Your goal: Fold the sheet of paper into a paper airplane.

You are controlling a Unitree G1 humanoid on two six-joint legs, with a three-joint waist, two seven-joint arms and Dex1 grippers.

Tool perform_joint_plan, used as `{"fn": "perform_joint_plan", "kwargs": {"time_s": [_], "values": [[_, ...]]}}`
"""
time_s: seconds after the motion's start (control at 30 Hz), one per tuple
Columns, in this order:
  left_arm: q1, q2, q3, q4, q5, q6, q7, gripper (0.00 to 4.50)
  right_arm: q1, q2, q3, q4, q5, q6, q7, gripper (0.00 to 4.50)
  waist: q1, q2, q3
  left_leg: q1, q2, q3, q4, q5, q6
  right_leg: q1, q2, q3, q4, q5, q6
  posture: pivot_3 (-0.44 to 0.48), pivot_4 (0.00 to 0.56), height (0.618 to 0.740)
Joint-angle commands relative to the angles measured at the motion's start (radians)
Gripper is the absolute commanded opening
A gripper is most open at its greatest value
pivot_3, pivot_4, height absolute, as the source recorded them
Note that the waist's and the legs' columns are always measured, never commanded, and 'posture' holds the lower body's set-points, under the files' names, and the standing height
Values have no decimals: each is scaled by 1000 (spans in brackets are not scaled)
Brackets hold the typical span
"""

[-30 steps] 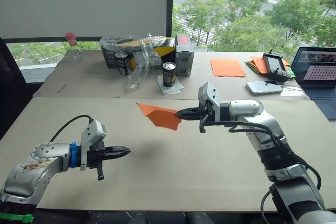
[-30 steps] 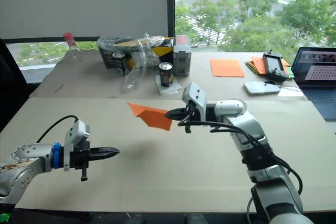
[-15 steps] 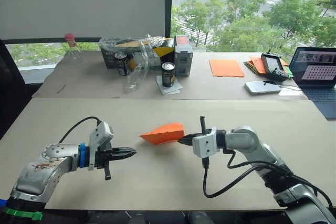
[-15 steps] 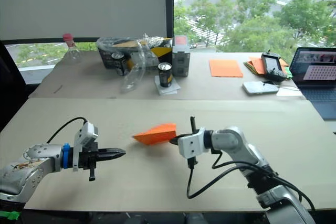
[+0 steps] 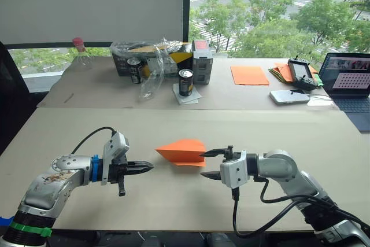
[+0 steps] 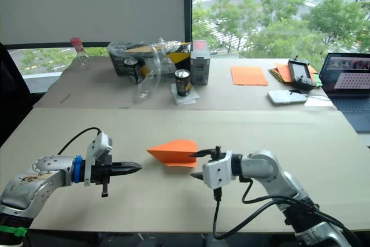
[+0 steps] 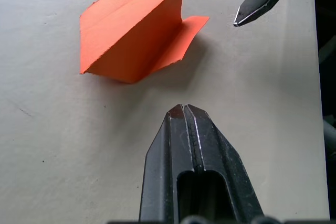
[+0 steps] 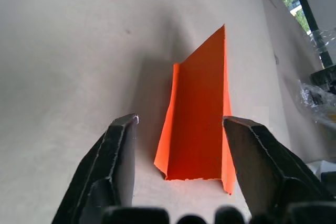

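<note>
The paper airplane is a bright orange pointed wedge with layered flaps, lying on the near table between my two grippers; it also shows as the airplane and the airplane. My right gripper stands open just behind its blunt tail, the fingers spread to either side without touching it. My left gripper is shut and empty, its tips a short way from the airplane's pointed end.
On the far table stand cans, a plastic bottle, a basket with wrapped items, a smooth orange sheet, a pile of orange sheets, a controller and a laptop.
My right gripper has lowered the airplane to the table and opened, letting it go. The left gripper has moved slightly toward it, staying shut.
</note>
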Motion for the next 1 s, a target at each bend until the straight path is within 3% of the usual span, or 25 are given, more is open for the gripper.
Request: {"fn": "perform_joint_plan", "kwargs": {"time_s": [0.03,0.13,0.33,0.5,0.53,1.0], "values": [[-6,3,26,-8,1,-33,-3,0,-93,27,-61,-41,67,145,-16,3867,-4,0,0,0,0,0,0,0,0,0,0,0,1,0,0,0,150,730],[-12,-18,25,-12,6,-47,18,0,-159,74,-56,5,56,279,-41,3867,-1,0,0,2,0,0,0,0,0,0,1,0,2,0,0,0,150,730],[-11,-34,24,-30,3,-46,45,0,-231,169,-36,116,24,483,-85,1926,5,0,0,-1,-1,0,0,0,0,0,-1,0,0,0,0,0,150,730],[-1,-41,38,-39,7,-59,79,0,-195,222,8,109,31,560,-73,174,2,0,0,-1,-1,0,0,0,0,-1,0,0,1,0,0,0,150,730],[1,-40,40,-41,5,-58,81,0,-186,225,15,98,36,570,-65,27,2,0,0,-1,0,0,0,0,0,-1,0,0,1,0,0,0,150,730],[-4,-28,34,-47,-28,-18,54,0,-6,188,94,-5,20,535,-15,27,2,0,0,0,-1,0,0,0,0,0,0,0,1,0,0,0,150,730]]}}
